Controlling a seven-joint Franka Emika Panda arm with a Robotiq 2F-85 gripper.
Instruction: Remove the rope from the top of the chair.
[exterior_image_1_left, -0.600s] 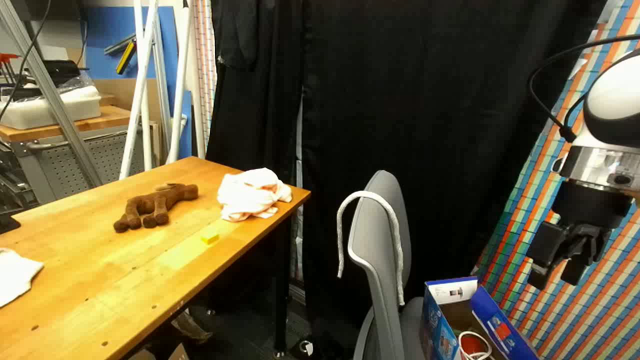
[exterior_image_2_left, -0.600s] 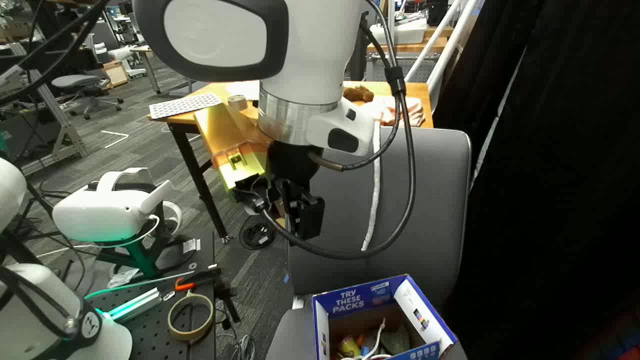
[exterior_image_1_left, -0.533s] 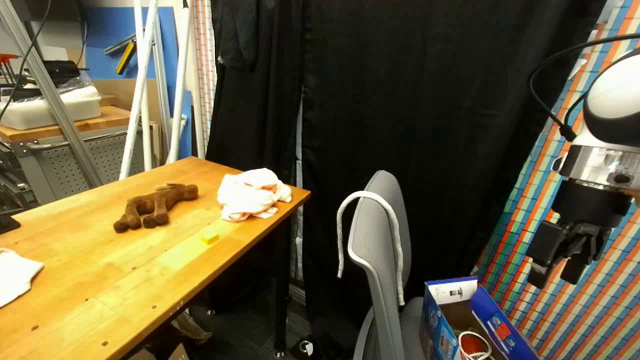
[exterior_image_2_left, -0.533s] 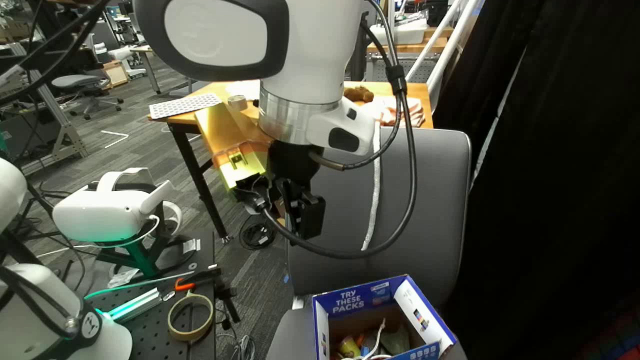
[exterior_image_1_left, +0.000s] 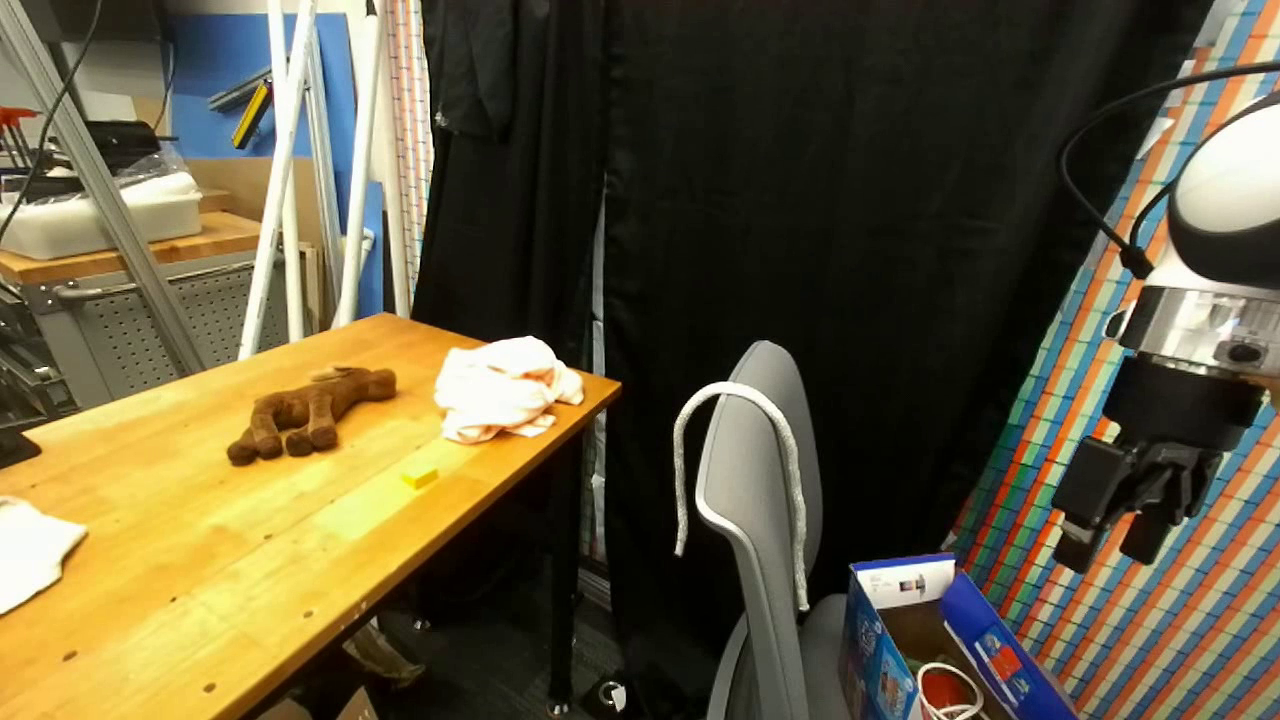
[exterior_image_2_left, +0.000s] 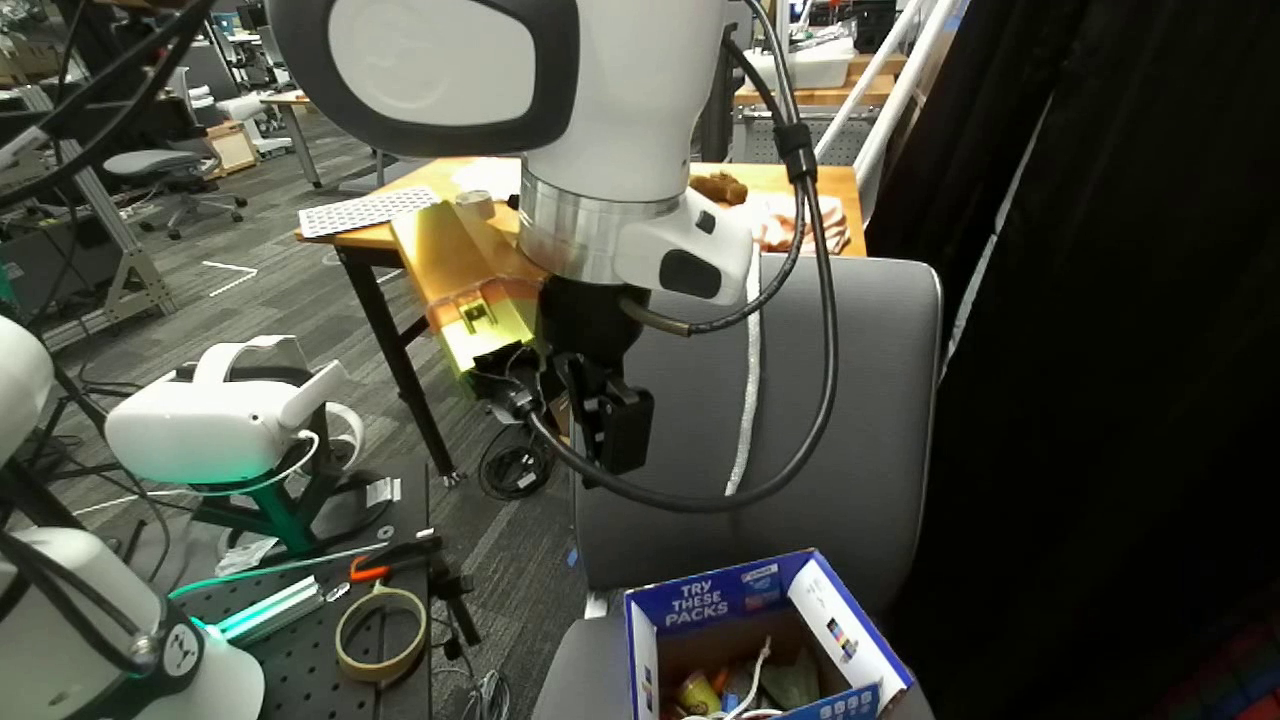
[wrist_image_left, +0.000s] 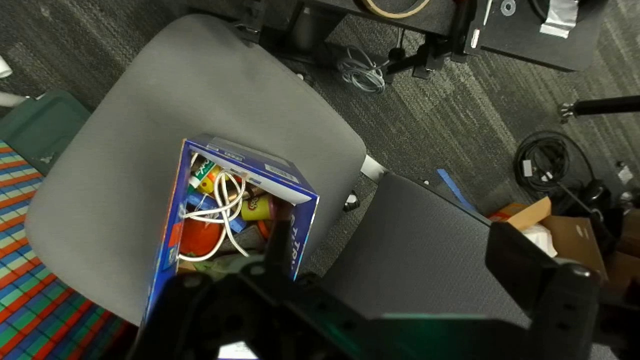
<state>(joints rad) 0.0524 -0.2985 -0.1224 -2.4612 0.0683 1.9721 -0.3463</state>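
The white rope (exterior_image_1_left: 794, 470) hangs over the top of the grey chair's backrest (exterior_image_1_left: 752, 470), one end down each side. One side of the rope (exterior_image_2_left: 749, 390) also shows on the chair back (exterior_image_2_left: 860, 400) in an exterior view, partly behind the arm and its cable. My gripper (exterior_image_1_left: 1108, 552) is open and empty, away from the rope, over on the seat side of the backrest. It also shows in another exterior view (exterior_image_2_left: 615, 440). In the wrist view the open jaws (wrist_image_left: 395, 245) frame the grey backrest (wrist_image_left: 425, 260); the draped rope is out of view there.
A blue box (exterior_image_2_left: 700, 600) with small items and a white cord stands on the chair seat (wrist_image_left: 200, 90). Beyond the chair is a wooden table (exterior_image_1_left: 230, 540) with a brown plush toy (exterior_image_1_left: 310, 410), a pale cloth (exterior_image_1_left: 505, 388) and a yellow block (exterior_image_1_left: 420, 478). A black curtain (exterior_image_1_left: 850, 200) hangs behind.
My arm and gripper have risen very slightly. The gripper stays open. The rope, chair and box have not moved.
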